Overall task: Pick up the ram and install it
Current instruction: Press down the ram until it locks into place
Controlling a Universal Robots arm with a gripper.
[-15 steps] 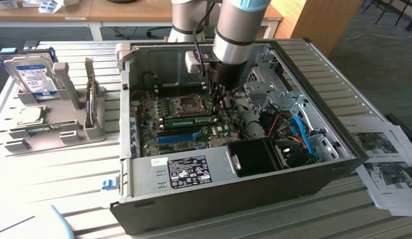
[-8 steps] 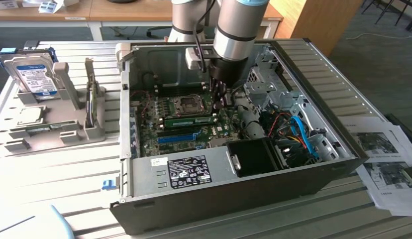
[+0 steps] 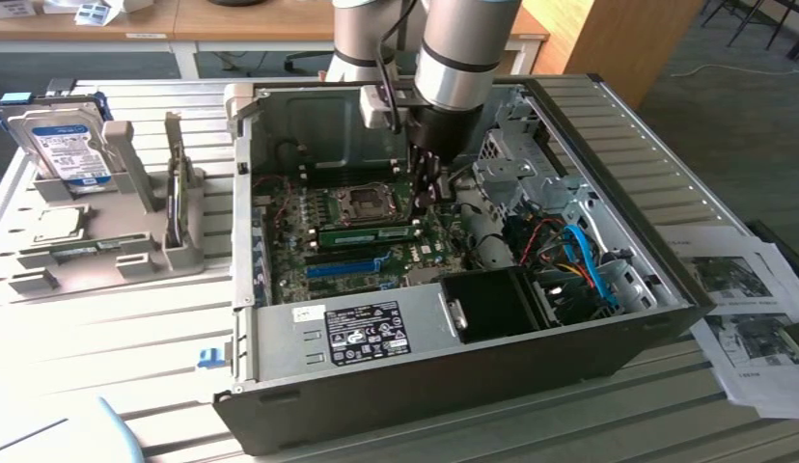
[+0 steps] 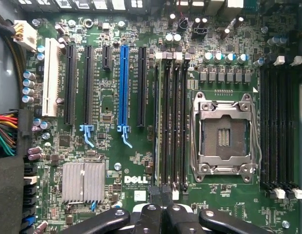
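The ram [image 3: 368, 234] is a long green stick standing on edge in a memory slot of the motherboard, beside the empty processor socket [image 3: 365, 201]. In the wrist view the ram [image 4: 156, 126] shows edge-on in the outermost of the black slots next to the socket [image 4: 224, 139]. My gripper [image 3: 428, 188] reaches down into the open computer case above one end of that slot bank. It is shut with nothing between its fingers [image 4: 160, 192]. Whether the fingertips touch the ram's end I cannot tell.
The case walls [image 3: 631, 193] ring the motherboard. A black box [image 3: 496, 304] and coloured cables [image 3: 573, 256] crowd one corner. The blue long slot [image 4: 123, 87] lies beside the memory slots. On the exterior view's left, a grey fixture [image 3: 136, 256] holds a hard drive [image 3: 65, 145] and a silver chip [image 3: 59, 224]. Papers [image 3: 747, 309] lie on the exterior view's right.
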